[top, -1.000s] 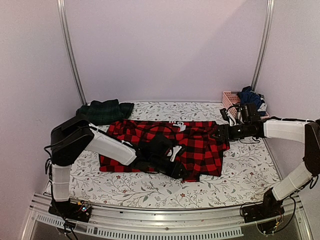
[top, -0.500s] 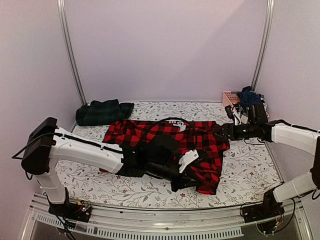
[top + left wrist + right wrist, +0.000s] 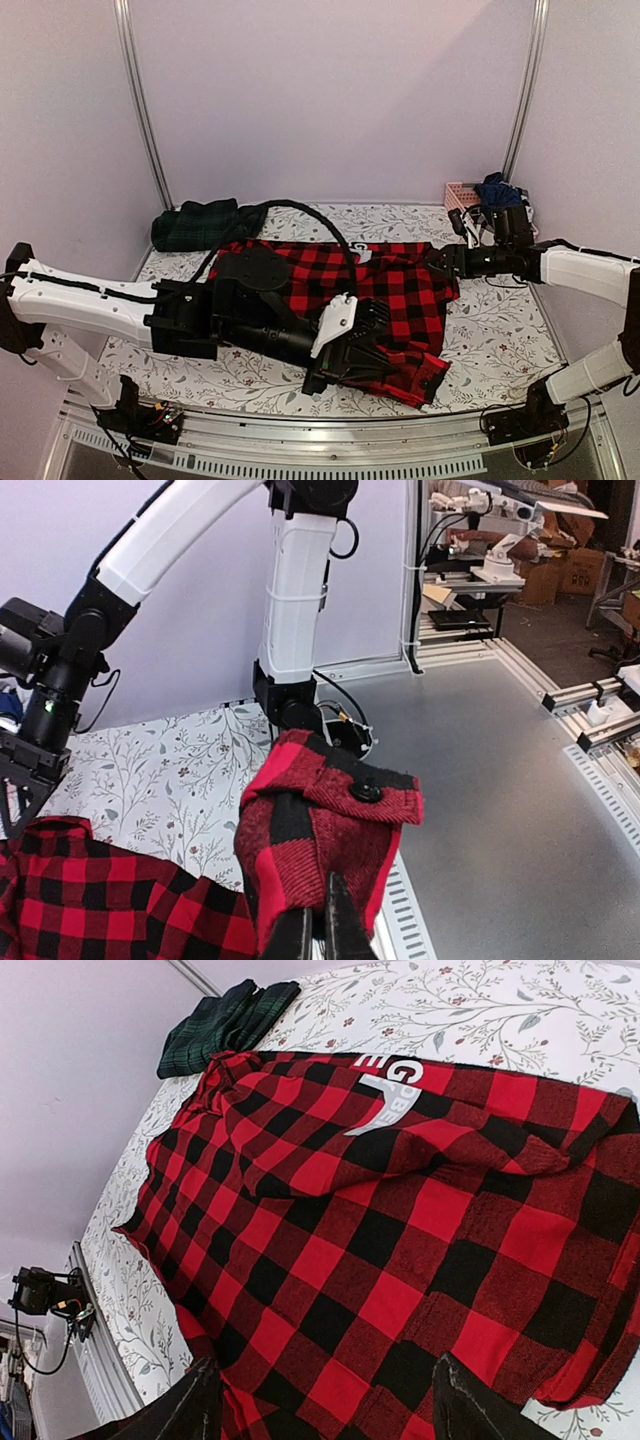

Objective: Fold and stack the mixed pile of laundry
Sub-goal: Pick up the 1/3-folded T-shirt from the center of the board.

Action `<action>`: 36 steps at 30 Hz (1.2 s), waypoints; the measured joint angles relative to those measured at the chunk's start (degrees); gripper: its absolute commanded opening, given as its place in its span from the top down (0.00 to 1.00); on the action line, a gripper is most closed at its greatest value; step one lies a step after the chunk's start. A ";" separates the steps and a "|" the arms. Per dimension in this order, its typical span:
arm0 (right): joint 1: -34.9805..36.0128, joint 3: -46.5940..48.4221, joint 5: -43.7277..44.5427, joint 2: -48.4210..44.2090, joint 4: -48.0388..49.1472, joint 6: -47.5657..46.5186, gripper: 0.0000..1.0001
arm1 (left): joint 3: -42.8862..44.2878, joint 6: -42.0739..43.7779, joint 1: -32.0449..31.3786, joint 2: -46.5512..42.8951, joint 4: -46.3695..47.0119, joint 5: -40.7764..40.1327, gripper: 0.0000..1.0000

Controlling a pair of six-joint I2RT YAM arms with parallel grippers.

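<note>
Lower centre of the overhead view, the left gripper (image 3: 318, 925) is clamped on the buttoned cuff (image 3: 345, 810) of the red-and-black flannel shirt (image 3: 400, 290). The shirt lies spread mid-frame, not yet folded, with the right gripper (image 3: 438, 262) wide open at its right edge. Upper left sits the bundled green tartan piece (image 3: 205, 222); upper right, dark clothes (image 3: 497, 188) fill the pink basket (image 3: 458, 195). Most folding appears to remain.

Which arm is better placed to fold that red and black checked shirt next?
Left. The left pincer is shut on a buttoned corner of the red-and-black checked flannel shirt; the right pincer hangs open above it, empty.
</note>
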 measured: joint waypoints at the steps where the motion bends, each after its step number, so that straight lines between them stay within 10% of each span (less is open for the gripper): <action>1: 0.00 -0.02 -0.96 0.59 0.31 0.00 0.31 | -0.63 0.00 0.28 -0.15 0.55 -0.48 1.00; 12: 2.86 -5.64 -13.99 -2.73 7.80 -1.03 0.20 | -5.99 -5.09 11.78 4.79 6.16 2.34 1.00; 36: 15.78 -18.16 -12.70 -21.07 24.55 0.66 0.06 | 3.34 2.93 21.16 -1.42 1.70 1.31 1.00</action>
